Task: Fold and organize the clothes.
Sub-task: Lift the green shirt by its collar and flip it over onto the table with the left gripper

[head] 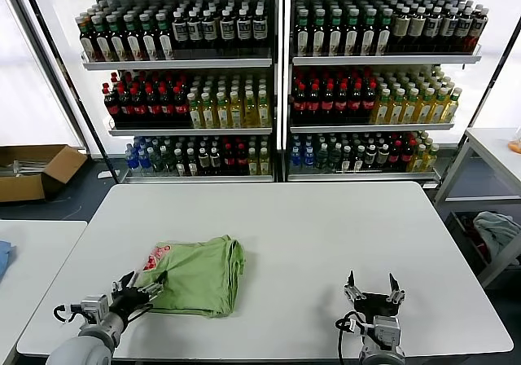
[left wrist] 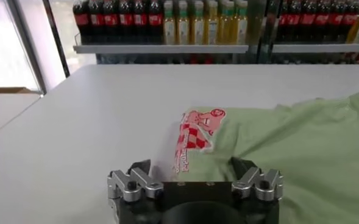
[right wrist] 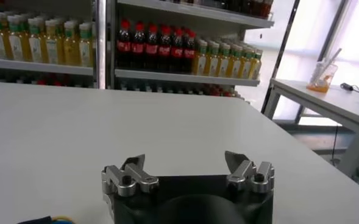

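On the white table (head: pixel 309 243), a folded green polo shirt (head: pixel 199 271) lies near the left front edge, its red-and-white print (left wrist: pixel 194 134) facing up. The left gripper (head: pixel 145 288), spread wide and holding nothing, sits at the shirt's near-left corner. The right gripper (head: pixel 373 290) hovers open and empty, well apart to the right.

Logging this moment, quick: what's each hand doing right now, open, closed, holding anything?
Left hand: open, empty, at the near left edge of the folded green polo shirt.
Right hand: open, empty, over bare white table.
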Controlling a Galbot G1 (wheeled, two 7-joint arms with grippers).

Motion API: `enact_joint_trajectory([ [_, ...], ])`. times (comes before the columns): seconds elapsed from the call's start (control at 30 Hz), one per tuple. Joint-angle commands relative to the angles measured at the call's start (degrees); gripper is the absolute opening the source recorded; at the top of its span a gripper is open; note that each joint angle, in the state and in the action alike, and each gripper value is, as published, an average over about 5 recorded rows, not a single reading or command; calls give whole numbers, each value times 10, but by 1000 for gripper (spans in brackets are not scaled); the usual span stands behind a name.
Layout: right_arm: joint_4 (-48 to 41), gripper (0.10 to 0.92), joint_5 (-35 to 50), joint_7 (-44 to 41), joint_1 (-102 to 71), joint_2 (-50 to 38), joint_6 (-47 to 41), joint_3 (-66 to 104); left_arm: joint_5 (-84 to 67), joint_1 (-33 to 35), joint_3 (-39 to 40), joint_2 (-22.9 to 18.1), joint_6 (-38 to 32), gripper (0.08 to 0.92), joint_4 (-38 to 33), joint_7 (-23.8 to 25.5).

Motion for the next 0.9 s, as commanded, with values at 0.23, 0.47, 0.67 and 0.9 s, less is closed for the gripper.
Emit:
enact_joint_trajectory([
  [0.23, -4, 823, 2, 0, 2, -1, 0, 3, -42, -4, -1, -2, 6, 595, 14, 3],
  [0.47, -7, 823, 3, 0, 5, -2, 0, 3, -81, -8, -14, 2, 2, 387, 16, -1],
  [0.67, -8, 823, 4, 0, 10, -4, -1, 5, -163, -13, -55, 18, 11, 214, 11, -4],
  [0.9, -11, 823, 6, 0, 18, -6, -4, 6, -280, -23, -135, 53, 38, 106, -1, -11],
])
